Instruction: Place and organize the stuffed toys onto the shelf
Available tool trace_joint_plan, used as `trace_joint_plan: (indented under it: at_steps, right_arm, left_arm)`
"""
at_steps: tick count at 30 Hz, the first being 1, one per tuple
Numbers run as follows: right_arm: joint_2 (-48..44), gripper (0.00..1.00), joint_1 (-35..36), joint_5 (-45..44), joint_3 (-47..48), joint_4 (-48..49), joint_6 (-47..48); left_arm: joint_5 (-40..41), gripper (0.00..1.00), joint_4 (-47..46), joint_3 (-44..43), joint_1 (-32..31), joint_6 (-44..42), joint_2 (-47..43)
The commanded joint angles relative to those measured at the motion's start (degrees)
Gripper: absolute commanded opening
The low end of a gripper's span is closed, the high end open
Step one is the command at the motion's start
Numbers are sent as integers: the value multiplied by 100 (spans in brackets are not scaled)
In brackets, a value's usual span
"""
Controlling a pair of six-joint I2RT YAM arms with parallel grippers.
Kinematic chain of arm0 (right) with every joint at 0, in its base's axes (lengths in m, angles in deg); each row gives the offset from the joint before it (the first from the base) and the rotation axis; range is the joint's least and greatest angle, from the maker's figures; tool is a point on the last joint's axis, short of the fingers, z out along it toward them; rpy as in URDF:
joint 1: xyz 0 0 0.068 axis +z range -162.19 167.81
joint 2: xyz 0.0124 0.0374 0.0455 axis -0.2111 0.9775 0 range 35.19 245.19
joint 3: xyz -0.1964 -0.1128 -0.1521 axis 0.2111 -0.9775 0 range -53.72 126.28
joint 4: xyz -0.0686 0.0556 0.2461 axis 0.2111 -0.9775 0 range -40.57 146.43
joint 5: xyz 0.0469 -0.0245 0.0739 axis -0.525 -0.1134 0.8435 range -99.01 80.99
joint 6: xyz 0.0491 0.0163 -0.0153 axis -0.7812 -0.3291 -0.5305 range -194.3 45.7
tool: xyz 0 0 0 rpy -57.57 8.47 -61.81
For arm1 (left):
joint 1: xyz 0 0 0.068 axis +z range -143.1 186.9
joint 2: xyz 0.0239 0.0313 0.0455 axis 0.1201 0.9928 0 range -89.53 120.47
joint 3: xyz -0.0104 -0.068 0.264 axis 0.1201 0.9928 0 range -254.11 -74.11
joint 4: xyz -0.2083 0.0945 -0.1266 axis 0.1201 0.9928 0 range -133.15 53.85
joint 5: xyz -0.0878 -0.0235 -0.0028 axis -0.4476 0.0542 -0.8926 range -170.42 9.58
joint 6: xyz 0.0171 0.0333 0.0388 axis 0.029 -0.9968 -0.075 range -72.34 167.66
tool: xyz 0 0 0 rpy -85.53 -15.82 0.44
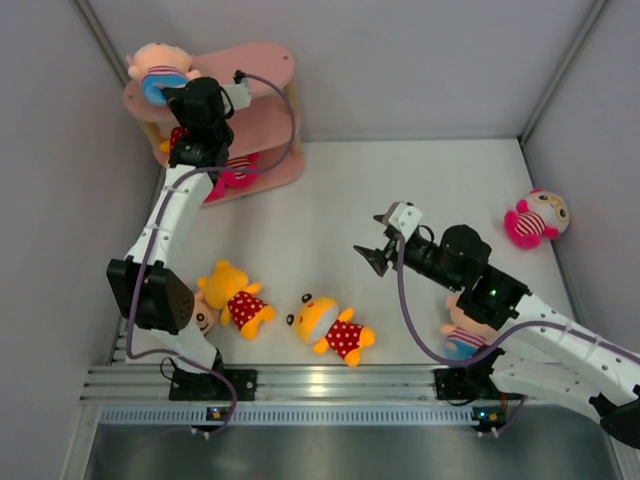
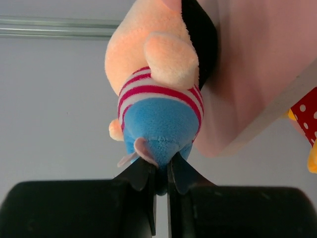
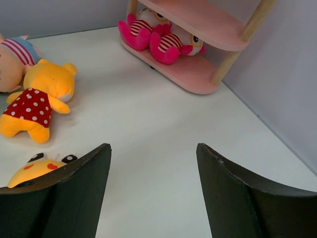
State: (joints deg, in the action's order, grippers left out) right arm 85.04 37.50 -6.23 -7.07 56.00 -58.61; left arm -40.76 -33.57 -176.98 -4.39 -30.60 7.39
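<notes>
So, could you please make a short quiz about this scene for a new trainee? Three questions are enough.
1. True or false: the right tool is holding a toy.
2. What does the left tool grip at the shelf?
A) a yellow bear
B) a boy doll in blue shorts
C) a pink doll
3. In the top view, how many yellow bears lie on the table?

Key: 1 false, it is open and empty; 2 B; 3 two.
</notes>
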Motion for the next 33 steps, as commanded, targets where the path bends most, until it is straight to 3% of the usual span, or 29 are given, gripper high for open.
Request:
trace_joint_plan:
  at_steps: [1, 11, 13, 14, 15, 18, 21, 23, 24, 25, 26, 27, 29, 30, 33]
  right_arm:
    - [-142, 70, -30, -77, -60, 113, -162]
    - [-142, 70, -21, -77, -77, 60, -215]
    - [-142, 70, -21, -77, -86, 60, -232]
    - [-142, 70, -30, -77, -86, 60, -250]
    - [-142, 71, -21, -77, -86, 60, -276]
    - [-133, 71, -21, -85, -77, 60, -372]
    - [-28, 72, -21, -278, 71, -282, -670]
    - [165, 78, -21, -968, 352, -729, -978]
    - [279, 85, -30, -1304, 501, -992, -1510]
    - [559, 87, -21, -2212, 920, -1838, -1959]
    - [735, 88, -21, -2700, 1185, -2404, -2416]
    - [929, 89, -82, -3087, 1458, -2975, -3395]
    - [1412, 90, -248, -3685, 2066, -4806, -4385]
    - [1518, 94, -493, -3741, 2180, -5331, -5294]
    - [1651, 99, -1039, -3733, 1850, -6512, -6563]
  left_arm:
    - [594, 0, -1167, 416, 48, -611, -280]
    - [657, 0, -1292, 584, 92, -471, -297]
    - [640, 12, -1284, 680, 92, -427, -367]
    - [648, 26, -1284, 707, 83, -410, -393]
    - [614, 45, -1284, 742, 83, -366, -455]
    - [395, 60, -1284, 952, 83, -217, -683]
    - [149, 68, -1284, 1190, 74, -138, -903]
    - [34, 73, -1284, 1339, 74, -85, -1008]
    - [-28, 77, -1275, 1401, 66, 3, -1122]
    - [-255, 80, -1240, 1532, 48, 56, -1193]
    - [-396, 92, -1170, 1637, 30, 91, -1385]
    - [-598, 98, -1143, 1752, 4, 187, -1491]
    - [-1055, 98, -1073, 1963, -5, 389, -1728]
    - [-1161, 98, -812, 1964, -14, 677, -1773]
    - [-1338, 98, -677, 1893, -14, 1371, -1887]
